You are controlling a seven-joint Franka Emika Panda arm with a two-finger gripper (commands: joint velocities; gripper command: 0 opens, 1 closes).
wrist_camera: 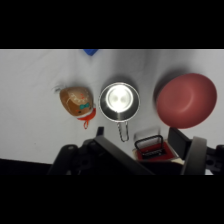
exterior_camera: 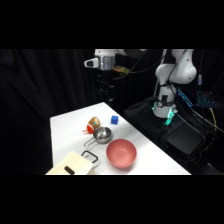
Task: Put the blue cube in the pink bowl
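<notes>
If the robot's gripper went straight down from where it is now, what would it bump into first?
Probably the shiny metal bowl: it sits almost dead centre below the gripper in the wrist view. The blue cube lies off to one side and the pink bowl to another. Depth is hard to judge.

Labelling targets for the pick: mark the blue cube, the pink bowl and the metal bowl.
blue cube [exterior_camera: 114, 119]: side view, on its top face.
pink bowl [exterior_camera: 121, 153]: side view, on the inner floor of the bowl.
metal bowl [wrist_camera: 119, 100]: wrist view, on its shiny inner bottom.
</notes>
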